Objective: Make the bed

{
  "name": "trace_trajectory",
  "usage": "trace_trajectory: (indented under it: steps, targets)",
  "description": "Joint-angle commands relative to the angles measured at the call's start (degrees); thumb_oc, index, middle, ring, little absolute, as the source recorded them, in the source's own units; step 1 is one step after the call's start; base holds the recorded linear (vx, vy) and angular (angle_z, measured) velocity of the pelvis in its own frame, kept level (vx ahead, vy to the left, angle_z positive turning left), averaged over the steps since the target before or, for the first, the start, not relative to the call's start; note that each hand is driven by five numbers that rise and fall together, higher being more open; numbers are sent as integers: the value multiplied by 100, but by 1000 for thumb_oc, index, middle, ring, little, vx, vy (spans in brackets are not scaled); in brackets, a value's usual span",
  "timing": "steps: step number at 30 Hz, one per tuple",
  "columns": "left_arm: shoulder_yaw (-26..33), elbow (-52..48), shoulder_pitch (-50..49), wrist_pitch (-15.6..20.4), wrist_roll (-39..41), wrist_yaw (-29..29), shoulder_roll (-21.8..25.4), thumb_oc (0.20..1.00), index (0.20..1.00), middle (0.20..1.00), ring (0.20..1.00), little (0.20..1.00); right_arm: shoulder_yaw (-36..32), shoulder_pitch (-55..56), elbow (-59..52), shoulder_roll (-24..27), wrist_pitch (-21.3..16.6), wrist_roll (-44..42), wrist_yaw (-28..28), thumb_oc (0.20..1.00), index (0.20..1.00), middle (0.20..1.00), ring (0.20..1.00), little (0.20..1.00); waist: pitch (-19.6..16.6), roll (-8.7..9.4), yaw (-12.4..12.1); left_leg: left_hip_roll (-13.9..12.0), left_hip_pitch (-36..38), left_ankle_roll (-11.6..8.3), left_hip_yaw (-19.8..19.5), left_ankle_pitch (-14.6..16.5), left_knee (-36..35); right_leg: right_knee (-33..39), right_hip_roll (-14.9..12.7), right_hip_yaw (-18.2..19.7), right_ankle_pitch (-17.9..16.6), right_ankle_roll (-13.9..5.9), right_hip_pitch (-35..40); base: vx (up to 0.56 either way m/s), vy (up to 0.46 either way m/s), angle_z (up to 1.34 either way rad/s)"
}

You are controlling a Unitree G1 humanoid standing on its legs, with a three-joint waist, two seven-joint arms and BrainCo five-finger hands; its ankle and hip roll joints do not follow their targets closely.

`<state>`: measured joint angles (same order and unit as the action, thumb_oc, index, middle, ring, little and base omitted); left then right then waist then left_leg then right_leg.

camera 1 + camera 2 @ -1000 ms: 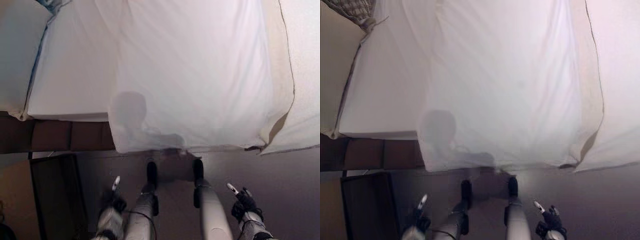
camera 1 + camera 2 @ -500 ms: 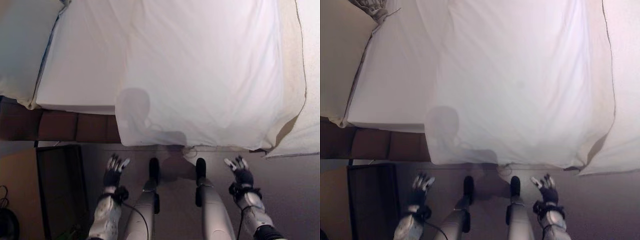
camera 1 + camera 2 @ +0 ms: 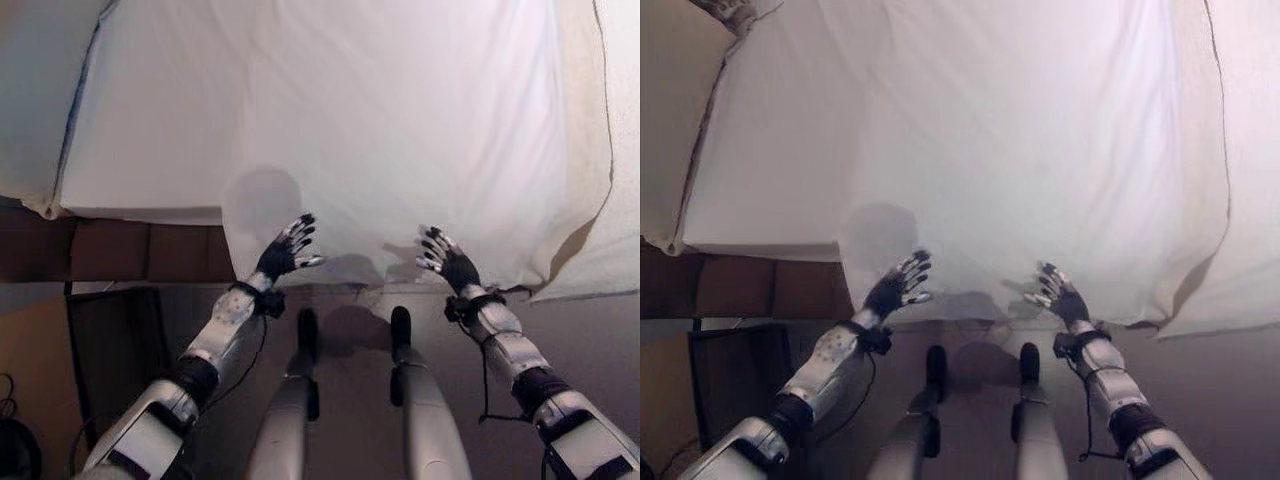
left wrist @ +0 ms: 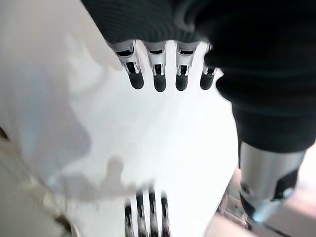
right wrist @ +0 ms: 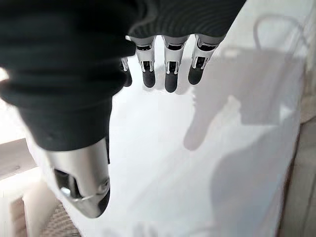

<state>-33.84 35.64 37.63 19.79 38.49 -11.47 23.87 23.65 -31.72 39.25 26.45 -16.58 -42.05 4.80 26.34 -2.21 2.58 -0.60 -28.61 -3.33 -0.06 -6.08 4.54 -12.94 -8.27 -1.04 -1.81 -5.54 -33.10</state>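
A white sheet [image 3: 400, 140] lies spread over the bed [image 3: 150, 180], and its near edge hangs down the bed's side. My left hand [image 3: 283, 251] is raised to that hanging edge at the left, fingers [image 4: 158, 69] straight and spread, holding nothing. My right hand [image 3: 445, 259] is up at the same edge further right, fingers [image 5: 168, 64] likewise straight and empty. Both hands hover just in front of the cloth. A cream blanket [image 3: 620, 150] lies along the sheet's right side, with a dark fold [image 3: 575, 245] between them.
The brown bed base [image 3: 110, 252] shows below the mattress at the left. A dark cabinet [image 3: 110, 350] stands on the floor at the lower left. A pale cover [image 3: 30, 100] lies at the far left of the bed.
Both arms have lifted from beside my legs up to the hanging edge of the sheet, fingers staying straight. The camera has shifted slightly.
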Motion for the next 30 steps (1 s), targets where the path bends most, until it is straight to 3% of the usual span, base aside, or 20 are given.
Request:
trace_trajectory:
  steps: [1,6,8,12,13,21,24,25,30]
  targets:
    - [119,126,448,47,260,-320,51,1000,1000,1000,1000,1000,39,-226,-256,-30,1,-656,359,1000,1000,1000,1000,1000,201,211,37,215,-345,-7,100,625,928,34,-94,150,-93,-327,-19,-53,17,-5]
    - [176,432,865,62,252,-218,-42,1000,1000,1000,1000,1000,111,-646,-115,-55,13,-953,387,1000,1000,1000,1000,1000,268,233,58,220,-646,-22,85,651,1144,-127,-83,172,-84,-330,-285,-51,5,-1]
    - [361,772,1252,184,-135,285,-145,1000,1000,1000,1000,1000,152,-1120,158,-70,15,-988,254,1000,1000,1000,1000,1000,327,258,36,175,-996,-26,157,713,1436,-408,-71,237,-59,-317,-672,-63,8,1]
    - [432,1083,1571,241,-440,739,-256,1000,1000,1000,1000,1000,110,-1551,432,-56,-16,-1068,113,1000,1000,1000,1000,1000,345,261,40,168,-1321,-56,145,765,1742,-780,-75,251,28,-286,-1027,-53,-7,0]
    - [386,1442,1950,264,-841,1156,-253,1000,1000,1000,1000,1000,58,-2039,901,1,-86,-1029,-120,1000,1000,1000,1000,1000,345,265,58,143,-1667,-89,158,841,2048,-1069,-62,277,84,-253,-1356,-38,-19,4]
    - [581,2430,2748,220,-892,1810,-247,1000,1000,1000,1000,1000,-44,-3146,1989,99,-157,-973,-643,1000,1000,1000,1000,1000,345,272,75,44,-2297,-108,178,1031,2620,-1681,-74,279,310,-222,-2003,-4,-4,1]
    - [465,2662,3059,191,-1024,1930,-111,1000,1000,1000,1000,1000,17,-3498,2368,198,-160,-743,-890,1000,1000,1000,1000,1000,345,262,112,26,-2527,-89,165,1174,3026,-2112,-53,289,479,-167,-2250,15,-2,2]
    - [569,2856,3196,168,-1070,2157,101,1000,1000,1000,1000,1000,18,-3766,2603,380,-162,-433,-1210,1000,1000,1000,1000,1000,345,268,115,2,-2728,-56,176,1333,3426,-2512,-46,305,657,-117,-2458,45,-1,4]
    - [711,3058,3284,131,-1173,2460,433,1000,1000,1000,1000,1000,-143,-3980,2754,671,-245,-176,-1667,1000,1000,1000,1000,1000,345,262,125,-4,-2821,-45,183,1402,3503,-2579,-43,298,718,-109,-2543,40,1,-2]
